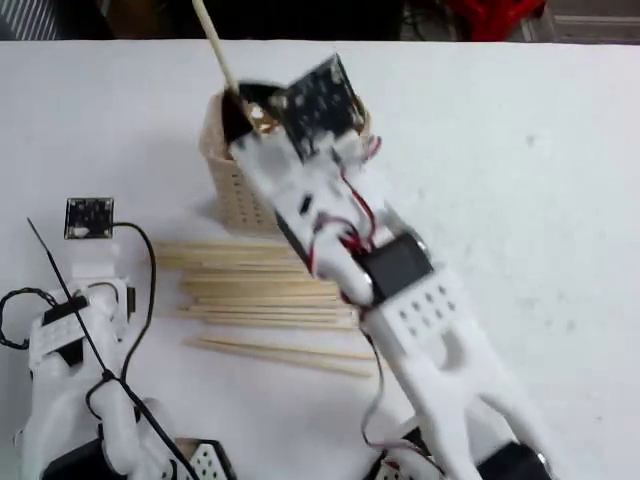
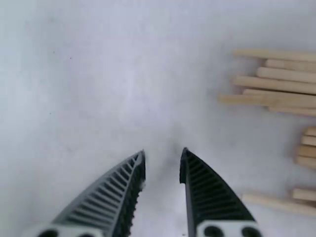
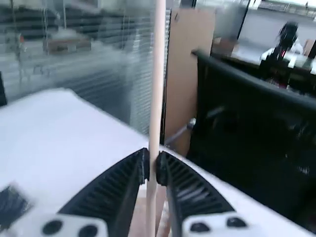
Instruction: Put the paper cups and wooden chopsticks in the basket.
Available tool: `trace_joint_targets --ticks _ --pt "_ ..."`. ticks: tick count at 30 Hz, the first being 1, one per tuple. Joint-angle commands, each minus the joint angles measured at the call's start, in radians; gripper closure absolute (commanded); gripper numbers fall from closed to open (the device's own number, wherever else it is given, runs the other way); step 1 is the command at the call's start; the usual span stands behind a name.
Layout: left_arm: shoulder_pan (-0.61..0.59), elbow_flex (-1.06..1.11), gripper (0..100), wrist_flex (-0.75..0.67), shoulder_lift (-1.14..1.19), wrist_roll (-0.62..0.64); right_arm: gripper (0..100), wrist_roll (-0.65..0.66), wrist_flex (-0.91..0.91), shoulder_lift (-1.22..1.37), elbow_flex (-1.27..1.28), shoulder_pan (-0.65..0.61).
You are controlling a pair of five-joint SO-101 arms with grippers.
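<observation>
One chopstick stands nearly upright in the right gripper, which is clenched on it low down. From above it leans a little far and left, and its lower end is hidden by the gripper at the mouth of the basket. The gripper sits right over that opening, so I'd judge the drop runs straight down along the stick's own length. The basket stands far and left of centre on the white counter. Near of it lies the pile of chopsticks, long axes running left to right, with the right arm crossing above their right ends. The left gripper is spread apart and holds nothing. It hovers over bare counter just left of the pile's ends, so it looks the handier one for the next stick. The counter seems smooth and plain. Beyond its far edge are window blinds, a brown board and what I take for a dark chair back
</observation>
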Motion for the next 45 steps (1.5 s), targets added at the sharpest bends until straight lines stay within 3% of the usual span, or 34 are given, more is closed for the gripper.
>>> trace_joint_targets --ticks 1,8,32,39,45 --pt "-0.008 -0.005 87 -0.018 -0.002 -0.011 98.1 -0.011 -0.180 0.099 -0.098 0.012" --pt "-0.008 -0.003 87 -0.018 -0.002 -0.011 98.1 -0.018 -0.278 0.208 -0.164 0.010" --pt "-0.008 -0.003 87 -0.018 -0.002 -0.011 97.8 -0.020 -0.231 0.234 0.018 0.012" --pt "-0.008 -0.003 87 -0.018 -0.002 -0.011 80.3 -0.020 -0.154 0.232 0.017 0.013" --pt "-0.008 -0.003 87 -0.018 -0.002 -0.011 78.7 -0.018 -0.067 0.130 0.020 0.039"
